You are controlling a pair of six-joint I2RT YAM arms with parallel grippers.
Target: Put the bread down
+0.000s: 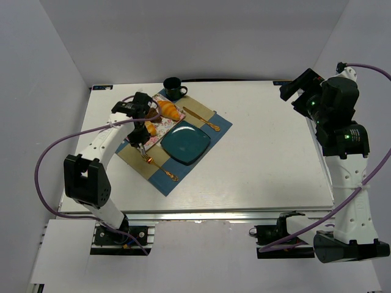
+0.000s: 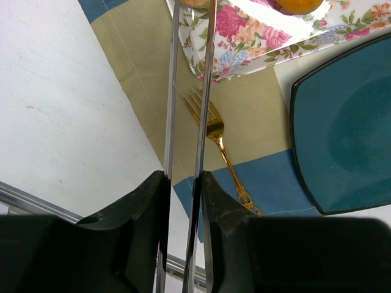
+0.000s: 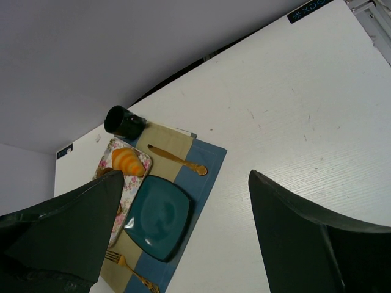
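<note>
Comparing the views, you get both arms only from above. The left end effector (image 1: 143, 135) hangs over the floral tray (image 1: 160, 126). The right end effector (image 1: 299, 91) is raised over the far right corner of the worktop (image 1: 275, 165), well apart from the setting.

The left wrist view gives you the left fingers (image 2: 170, 91): two long metal blades, almost parallel, with a narrow gap between them. Their tips run out of frame at the tray edge, so you cannot tell whether they have hold of anything.

The right wrist view shows its own jaws spread wide with nothing between them. It also takes in the whole setting: mug (image 3: 124, 122), gold knife (image 3: 177, 160), teal plate (image 3: 160, 217) and fork (image 3: 131, 271) on the blue-and-tan placemat (image 3: 201, 180).

The croissant (image 1: 169, 110) lies on the far end of the tray; it is golden-orange, ridged and curved. A smaller orange-brown bread piece (image 1: 150, 128) lies on the tray's near end, just beside the left end effector. The left wrist view cuts this piece off at its top edge.
</note>
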